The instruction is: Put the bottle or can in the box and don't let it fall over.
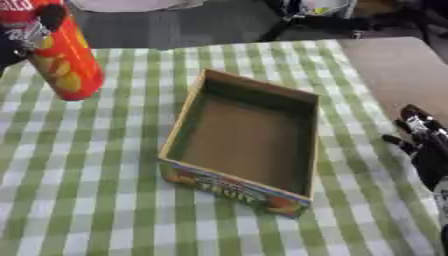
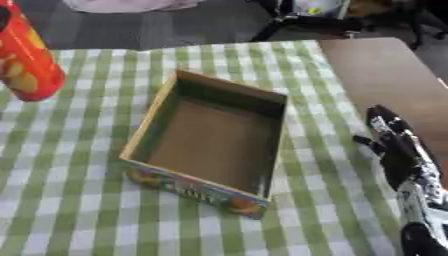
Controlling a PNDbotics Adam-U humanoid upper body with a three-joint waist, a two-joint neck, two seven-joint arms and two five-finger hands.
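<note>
While the cardboard box [image 1: 245, 145] sits open in the middle of the green-and-white checked tablecloth [image 1: 96, 175], we see the left hand [image 1: 26, 35] up in the far left corner with the red can [image 1: 63, 55] in its hold. The black fingers curl round the upper part of that can, near its top, and the can hangs tilted, its lower end leaning toward the box and lifted clear of the cloth as far as we can make out. It is well to the left of the box and beyond its far left corner, not over the opening. The box is empty, brown inside, with a colourful printed panel on the wall nearest us, and it lies askew to the table edge. Over on the right, the right hand [image 2: 394, 150] rests near the cloth's edge, fingers straight and pointing left toward the box, holding nothing and well apart from the box. Beyond the cloth on the right we see bare brown tabletop [image 2: 385, 70].
</note>
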